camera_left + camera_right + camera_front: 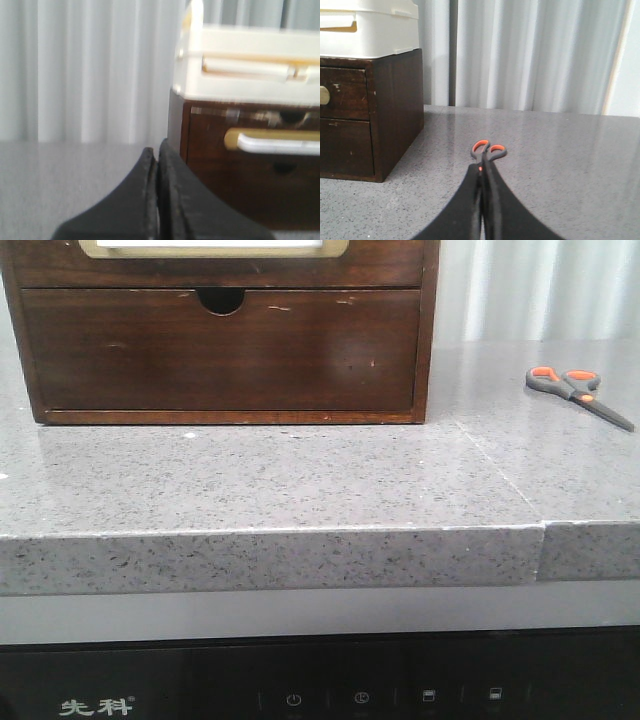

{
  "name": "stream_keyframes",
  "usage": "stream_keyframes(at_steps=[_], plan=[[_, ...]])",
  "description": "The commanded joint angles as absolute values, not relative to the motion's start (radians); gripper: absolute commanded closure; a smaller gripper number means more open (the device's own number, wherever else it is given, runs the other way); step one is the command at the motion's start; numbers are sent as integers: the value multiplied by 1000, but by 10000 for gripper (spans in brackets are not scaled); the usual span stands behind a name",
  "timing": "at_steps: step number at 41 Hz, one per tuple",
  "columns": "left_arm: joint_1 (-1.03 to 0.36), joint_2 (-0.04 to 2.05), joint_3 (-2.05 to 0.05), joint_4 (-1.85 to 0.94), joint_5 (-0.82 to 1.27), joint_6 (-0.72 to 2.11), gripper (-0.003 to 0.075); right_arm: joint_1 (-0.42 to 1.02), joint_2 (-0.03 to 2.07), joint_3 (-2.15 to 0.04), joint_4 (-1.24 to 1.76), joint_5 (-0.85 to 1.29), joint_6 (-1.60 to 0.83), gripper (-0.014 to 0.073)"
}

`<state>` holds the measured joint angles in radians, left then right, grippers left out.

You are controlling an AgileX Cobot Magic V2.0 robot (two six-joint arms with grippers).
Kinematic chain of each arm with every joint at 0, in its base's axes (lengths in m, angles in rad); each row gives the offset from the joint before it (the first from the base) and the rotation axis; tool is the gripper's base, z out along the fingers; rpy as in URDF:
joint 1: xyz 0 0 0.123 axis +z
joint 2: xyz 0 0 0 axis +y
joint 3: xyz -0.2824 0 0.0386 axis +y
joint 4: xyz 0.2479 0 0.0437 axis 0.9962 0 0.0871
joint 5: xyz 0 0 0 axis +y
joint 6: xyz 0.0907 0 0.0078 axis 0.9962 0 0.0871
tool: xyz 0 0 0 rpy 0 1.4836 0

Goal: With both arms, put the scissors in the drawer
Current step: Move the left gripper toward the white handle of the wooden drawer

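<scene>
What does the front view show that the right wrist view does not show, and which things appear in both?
Only the front view shows the drawer front with its half-round notch, the counter edge and a black control panel below it. Only the right wrist view shows the right claw, its fingers pressed together, and a white box on top of the case. Both show the scissors lying on the grey counter, apart from the dark wooden case.

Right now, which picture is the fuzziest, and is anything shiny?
The left wrist view is fuzziest: the drawer and the shut left claw look smeared. The front view is sharp, scissors clear. In the right wrist view the countertop gleams softly.
</scene>
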<state>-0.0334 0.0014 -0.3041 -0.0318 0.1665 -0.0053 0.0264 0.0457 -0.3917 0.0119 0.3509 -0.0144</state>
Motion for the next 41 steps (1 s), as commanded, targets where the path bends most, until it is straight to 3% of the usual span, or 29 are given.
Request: stream_keyframes(at_steps=[1, 13, 24, 41], plan=[[-31, 52, -439, -33, 157, -14, 741, 22, 143, -510, -23, 365, -27, 662], [-31, 235, -686, -44, 364, -14, 741, 22, 374, -695, -28, 505, -27, 662], [-31, 316, -687, -44, 481, -14, 741, 22, 502, -696, -28, 595, -27, 662], [-31, 340, -687, -55, 488, -14, 741, 22, 560, -695, -30, 640, -27, 634]])
